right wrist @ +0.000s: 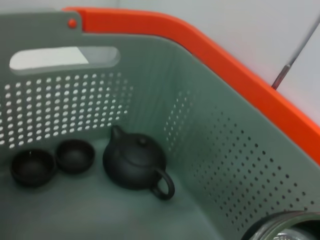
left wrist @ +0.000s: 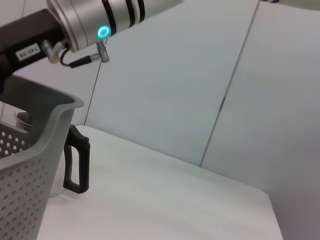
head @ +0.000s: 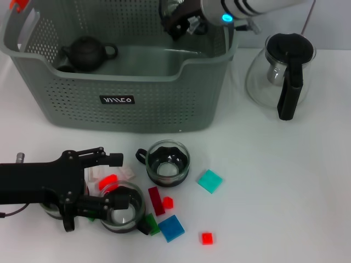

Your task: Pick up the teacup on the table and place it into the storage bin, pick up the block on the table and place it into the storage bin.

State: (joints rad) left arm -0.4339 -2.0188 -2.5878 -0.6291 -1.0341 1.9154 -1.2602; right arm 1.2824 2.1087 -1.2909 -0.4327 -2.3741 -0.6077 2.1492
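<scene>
Left gripper (head: pixel 97 183), fingers spread, hovering above a glass teacup (head: pixel 124 207) in front of the storage bin (head: pixel 126 104); not clamped yet. Right gripper (head: pixel 181 22) above the bin's right inner side; fingers closed on a glass teacup, whose rim (right wrist: pixel 280 227) shows at the edge of its wrist view.

Second teacup (head: pixel 167 160) stands nearer the bin. Blocks scattered around: red (head: pixel 207 238), blue (head: pixel 171 228), teal (head: pixel 210 181).

Judgement: glass cups light, rigid, slick, breakable; grip across the rim wall, moderate squeeze. Blocks stiff, light; pinch flat sides.
</scene>
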